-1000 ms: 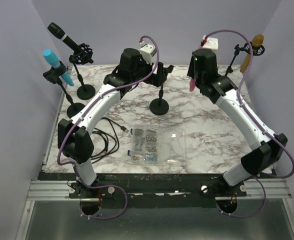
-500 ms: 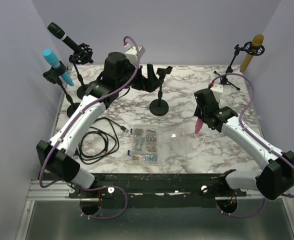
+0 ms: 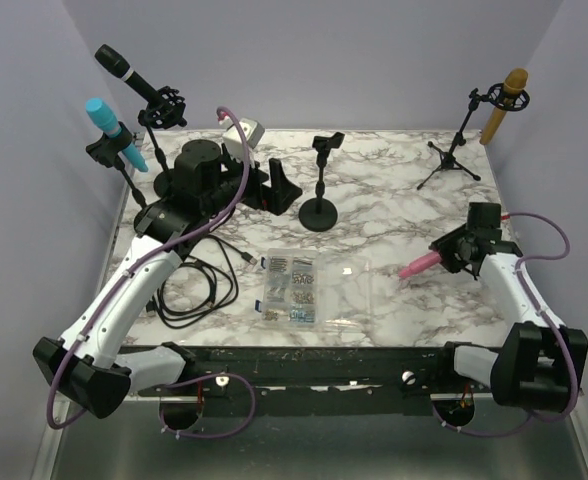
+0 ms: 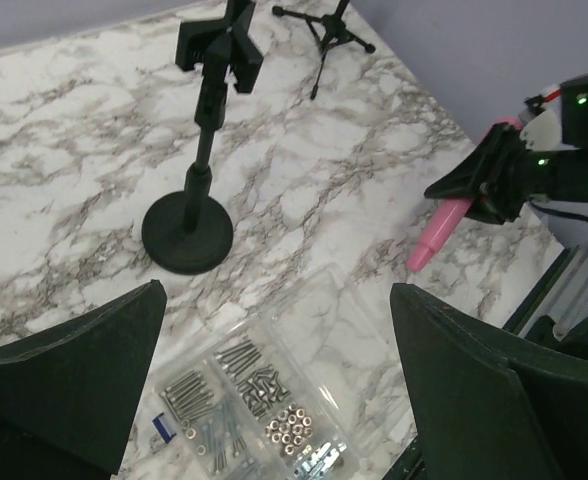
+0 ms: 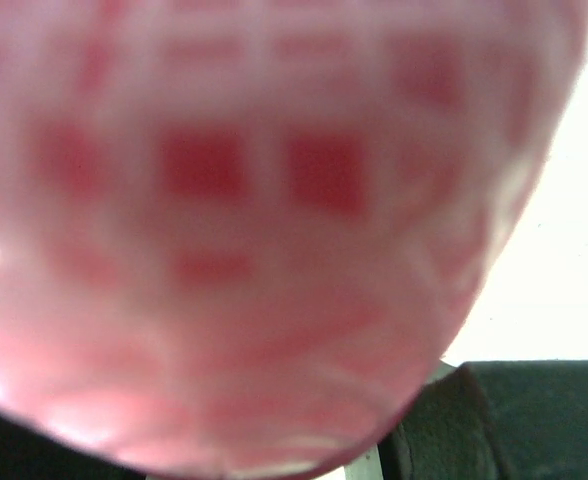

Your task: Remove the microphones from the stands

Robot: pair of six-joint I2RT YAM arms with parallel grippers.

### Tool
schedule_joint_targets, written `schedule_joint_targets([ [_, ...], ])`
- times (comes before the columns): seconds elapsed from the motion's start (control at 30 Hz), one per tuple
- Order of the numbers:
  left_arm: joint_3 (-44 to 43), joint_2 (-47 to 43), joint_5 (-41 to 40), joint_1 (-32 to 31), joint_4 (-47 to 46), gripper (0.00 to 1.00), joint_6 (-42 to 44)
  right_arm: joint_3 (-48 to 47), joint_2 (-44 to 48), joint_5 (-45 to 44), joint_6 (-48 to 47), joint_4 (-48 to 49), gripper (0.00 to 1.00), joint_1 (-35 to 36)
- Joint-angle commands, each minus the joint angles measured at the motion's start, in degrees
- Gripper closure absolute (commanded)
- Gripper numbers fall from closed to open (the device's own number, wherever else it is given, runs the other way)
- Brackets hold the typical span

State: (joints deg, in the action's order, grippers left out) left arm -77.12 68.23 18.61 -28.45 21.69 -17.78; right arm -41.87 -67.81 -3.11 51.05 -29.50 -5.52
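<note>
While noting the left gripper (image 3: pixel 272 190) spread wide and empty beside the bare stand (image 3: pixel 320 190), watch for a swing toppling it. Further right, mind the pink microphone (image 3: pixel 419 264), low over the table (image 3: pixel 394 200), clamped near its head in the right gripper (image 3: pixel 454 254): could pivot, slip or strike the marble tail-first.

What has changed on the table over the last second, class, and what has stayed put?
The right gripper, jaws shut on the pink microphone, carried it from near the empty stand forward to the right side of the table. The left gripper, open, drew back leftwards from that stand. The stand, screw box and three other microphones stayed put.
</note>
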Motion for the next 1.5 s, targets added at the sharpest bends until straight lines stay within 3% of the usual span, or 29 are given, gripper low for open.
schedule_joint_targets([
  [0.0,5.1,-1.7,-2.5,-0.1,-3.4,0.02,0.7,1.5,-0.9,11.2,7.7,2.3,0.99,-9.4],
  [0.2,5.3,-3.2,-3.2,-0.6,-3.5,0.01,2.0,2.0,-6.4,14.7,10.7,4.1,0.99,-21.3],
  [0.53,5.8,-2.9,-3.2,-0.7,-3.7,0.02,2.8,-1.9,-19.5,15.9,14.2,7.7,0.97,-23.4],
  [0.63,5.6,-2.7,-2.9,-0.7,-3.8,0.02,2.8,-2.4,-20.0,15.5,14.6,7.9,0.87,-23.4],
  [1.1,5.7,-1.9,-2.7,-0.7,-3.8,0.01,2.6,-0.2,-20.1,12.7,15.0,7.0,0.65,-23.4],
  [1.47,6.2,-3.1,-4.9,-0.7,-3.9,0.02,2.2,-2.7,-23.2,8.2,12.9,3.5,0.42,-23.4],
])
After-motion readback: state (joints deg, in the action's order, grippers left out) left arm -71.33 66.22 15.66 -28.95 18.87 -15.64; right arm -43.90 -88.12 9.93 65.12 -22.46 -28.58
